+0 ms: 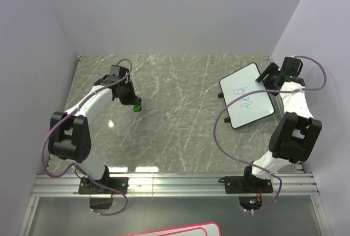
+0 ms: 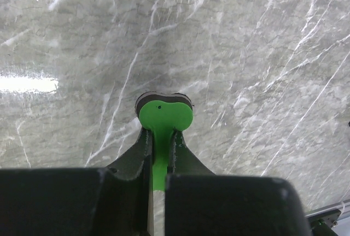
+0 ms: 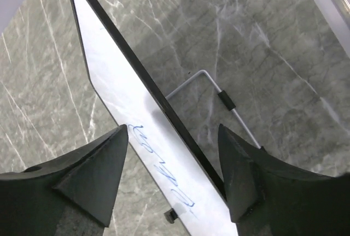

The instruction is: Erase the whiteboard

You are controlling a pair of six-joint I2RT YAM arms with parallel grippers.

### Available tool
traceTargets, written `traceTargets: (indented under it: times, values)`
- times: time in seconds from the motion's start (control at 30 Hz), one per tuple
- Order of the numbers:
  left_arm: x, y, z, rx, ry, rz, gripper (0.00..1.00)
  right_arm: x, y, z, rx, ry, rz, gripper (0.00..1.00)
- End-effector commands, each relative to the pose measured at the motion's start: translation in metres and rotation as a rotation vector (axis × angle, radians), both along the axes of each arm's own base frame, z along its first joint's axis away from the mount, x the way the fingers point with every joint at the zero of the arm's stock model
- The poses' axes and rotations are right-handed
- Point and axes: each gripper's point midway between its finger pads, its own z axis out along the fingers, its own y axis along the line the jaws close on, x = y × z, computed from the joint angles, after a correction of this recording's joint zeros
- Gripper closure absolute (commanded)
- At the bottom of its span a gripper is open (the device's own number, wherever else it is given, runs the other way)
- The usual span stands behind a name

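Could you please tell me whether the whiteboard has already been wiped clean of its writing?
No, the whiteboard bears blue scribbles across its white face in the top view.

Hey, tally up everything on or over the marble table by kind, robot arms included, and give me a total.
Whiteboards: 1, the whiteboard, blue scribbles on it.
Green blocks: 1, the green block, pinched in the left gripper.
Robot arms: 2, the left arm and the right arm.
Total: 4.
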Motion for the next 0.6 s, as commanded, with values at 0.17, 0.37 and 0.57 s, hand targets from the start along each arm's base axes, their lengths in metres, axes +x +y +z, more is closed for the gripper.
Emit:
traceTargets:
  times: [0.17,0.37,0.57]
  values:
    - [0.001,-0.004,0.011,-0.02,-0.028,-0.025,1.0,-0.016,0.016,-0.018,0.023,-0.009,0.07,0.36]
    - [0.001,-0.005,0.011,-0.023,-0.025,-0.033,1.0,-0.02,0.038,-0.034,0.114,-0.012,0.143,1.0]
    - [0.002,-0.005,0.013,-0.021,-0.031,-0.038,1.0,-0.024,0.059,-0.05,0.148,0.028,0.213,1.0]
